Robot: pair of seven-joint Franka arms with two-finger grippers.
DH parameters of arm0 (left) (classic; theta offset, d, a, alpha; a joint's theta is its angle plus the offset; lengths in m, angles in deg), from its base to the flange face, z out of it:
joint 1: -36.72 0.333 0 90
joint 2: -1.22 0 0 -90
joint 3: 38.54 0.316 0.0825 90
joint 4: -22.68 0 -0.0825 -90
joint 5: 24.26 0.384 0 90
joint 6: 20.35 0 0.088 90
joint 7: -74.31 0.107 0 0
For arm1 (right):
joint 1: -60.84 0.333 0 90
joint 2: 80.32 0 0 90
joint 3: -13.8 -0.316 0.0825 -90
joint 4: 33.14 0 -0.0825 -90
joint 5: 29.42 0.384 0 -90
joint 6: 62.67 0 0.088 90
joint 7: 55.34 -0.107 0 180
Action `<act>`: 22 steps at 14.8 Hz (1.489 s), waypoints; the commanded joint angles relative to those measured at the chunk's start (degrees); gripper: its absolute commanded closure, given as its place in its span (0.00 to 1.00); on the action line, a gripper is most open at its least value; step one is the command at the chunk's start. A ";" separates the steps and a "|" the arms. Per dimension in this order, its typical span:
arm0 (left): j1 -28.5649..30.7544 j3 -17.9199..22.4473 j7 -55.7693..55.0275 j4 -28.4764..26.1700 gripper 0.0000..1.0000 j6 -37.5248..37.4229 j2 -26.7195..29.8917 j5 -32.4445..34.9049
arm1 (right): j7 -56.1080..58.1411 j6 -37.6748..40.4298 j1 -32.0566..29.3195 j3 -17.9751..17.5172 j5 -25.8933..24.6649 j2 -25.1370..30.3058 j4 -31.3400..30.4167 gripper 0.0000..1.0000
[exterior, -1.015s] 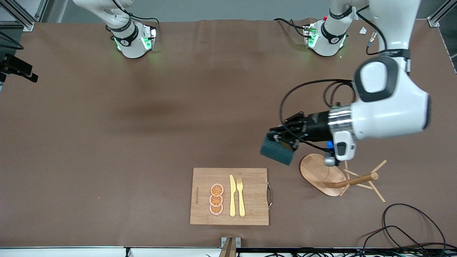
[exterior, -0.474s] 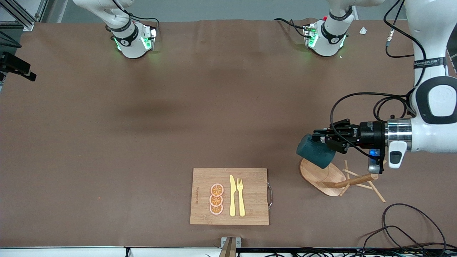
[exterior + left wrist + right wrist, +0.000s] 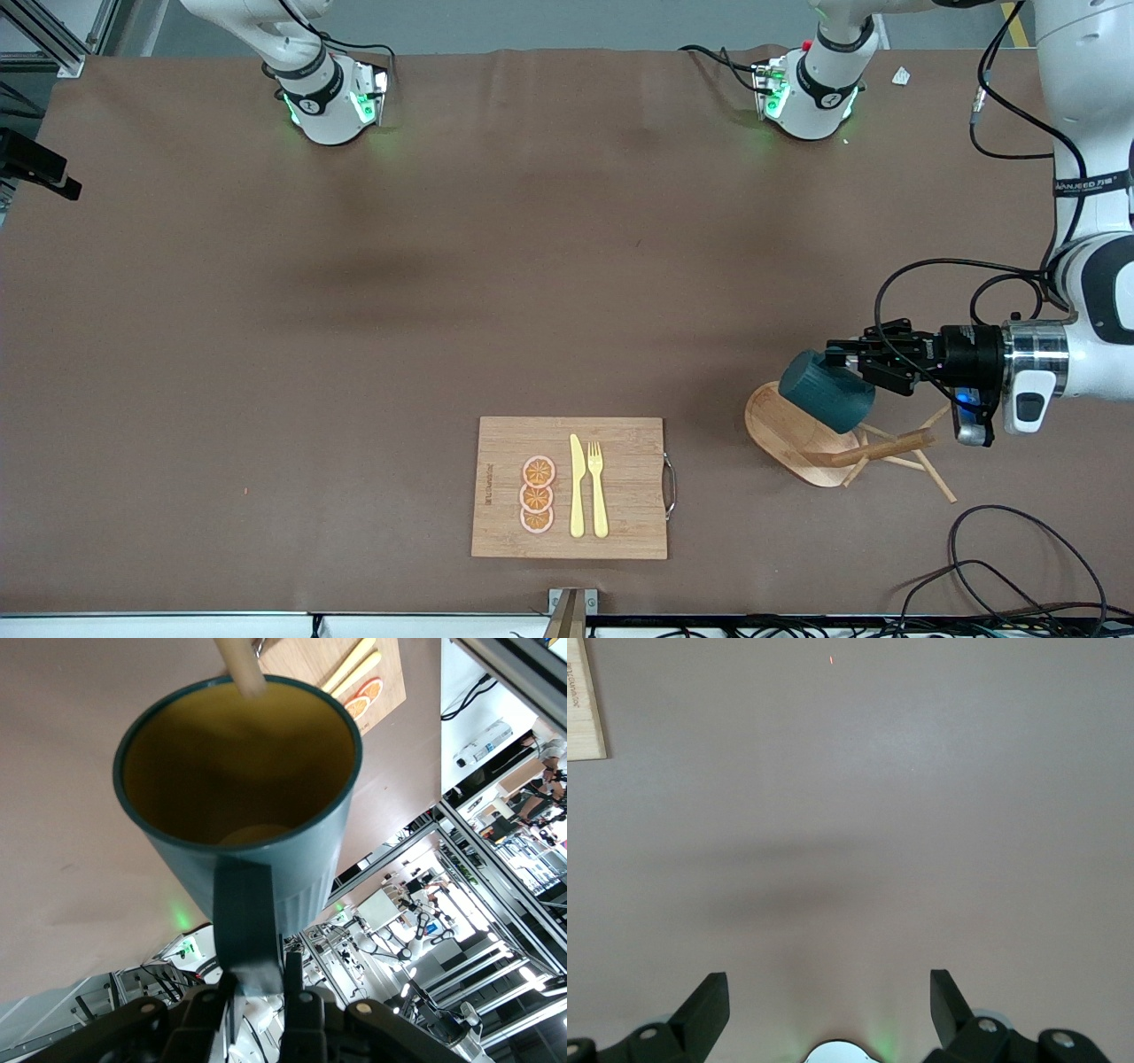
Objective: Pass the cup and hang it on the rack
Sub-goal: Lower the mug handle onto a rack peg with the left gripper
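Note:
The cup [image 3: 826, 390], dark teal and ribbed, lies tilted on its side in the air over the rack's oval base [image 3: 780, 431]. My left gripper [image 3: 855, 361] is shut on the cup's handle. In the left wrist view the cup [image 3: 239, 788] shows its yellow-orange inside, its handle is between my left gripper's [image 3: 261, 979] jaws, and a wooden tip of the rack [image 3: 239, 665] crosses the cup's rim. The rack's post [image 3: 877, 447] and thin pegs stand beside the cup. My right gripper [image 3: 828, 997] is open and empty over bare table; it shows at the left edge of the front view.
A bamboo cutting board [image 3: 620, 487] with a knife, a fork and orange slices lies near the front edge at mid-table; its corner shows in the right wrist view [image 3: 583, 700]. Black cables [image 3: 1001, 567] lie near the front corner at the left arm's end.
My left gripper has carried the cup toward the left arm's end of the table, until it is over the rack's base. The right arm has not moved.

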 commanded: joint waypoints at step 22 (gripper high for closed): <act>7.00 -0.40 11.94 0.78 0.47 -1.60 -7.05 -8.76 | 0.31 -0.03 0.26 -0.25 -0.59 0.95 -1.00 0.00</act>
